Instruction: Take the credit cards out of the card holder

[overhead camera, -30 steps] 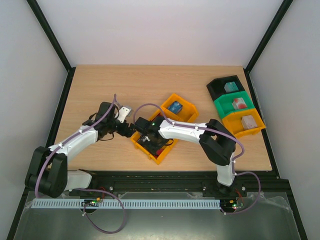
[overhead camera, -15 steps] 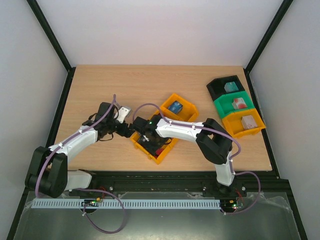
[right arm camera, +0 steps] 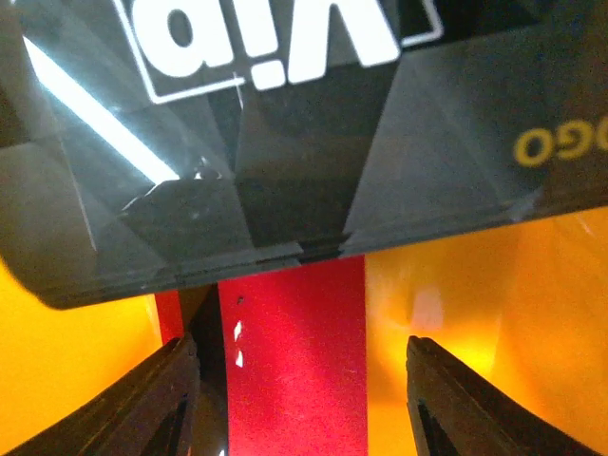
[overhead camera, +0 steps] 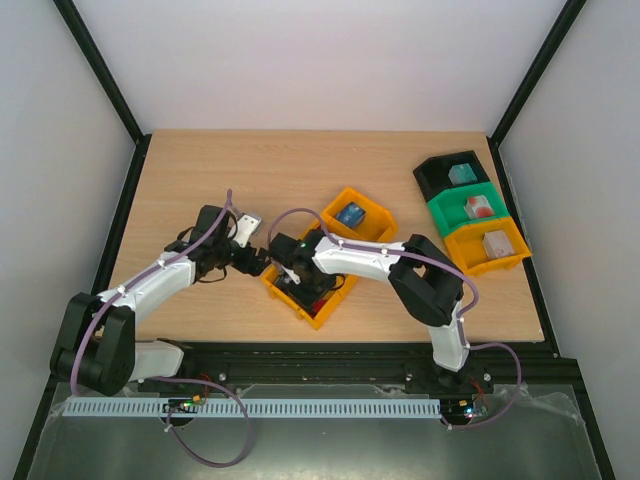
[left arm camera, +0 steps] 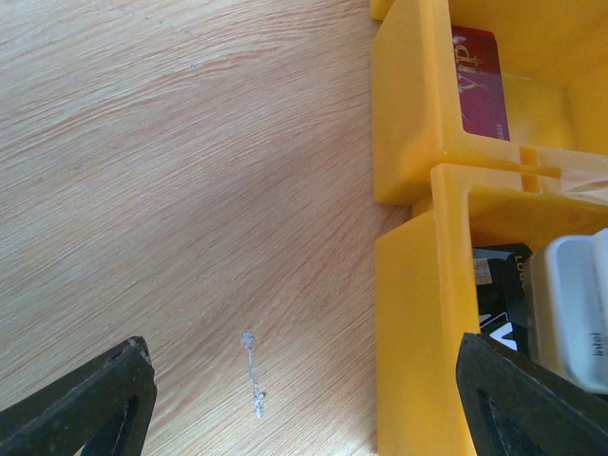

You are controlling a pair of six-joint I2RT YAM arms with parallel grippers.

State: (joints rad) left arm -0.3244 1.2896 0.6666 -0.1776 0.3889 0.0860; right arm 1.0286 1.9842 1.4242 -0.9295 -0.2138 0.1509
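Observation:
The yellow three-compartment bin point(overhead camera: 326, 318) sits mid-table. A blue case, apparently the card holder point(overhead camera: 350, 213), lies in its far compartment. My right gripper point(overhead camera: 303, 284) reaches down into a nearer compartment. In the right wrist view its jaws point(right arm camera: 299, 408) stand open on either side of a red card point(right arm camera: 294, 361), which lies flat under a glossy dark card point(right arm camera: 285, 142) printed "Vip". My left gripper point(overhead camera: 258, 262) hovers at the bin's left side, open point(left arm camera: 313, 408) across the bin wall point(left arm camera: 408, 313), holding nothing. Another red credit card point(left arm camera: 480, 85) marked VIP lies in the adjoining compartment.
A black bin point(overhead camera: 438, 178), a green bin point(overhead camera: 448, 212) and an orange bin point(overhead camera: 468, 252) stand in a row at the right edge, each holding a small box. Black frame posts border the table. Bare wood point(left arm camera: 190, 190) lies left of the yellow bin.
My right wrist has shifted slightly left and lower inside the yellow bin. The left arm has stayed put.

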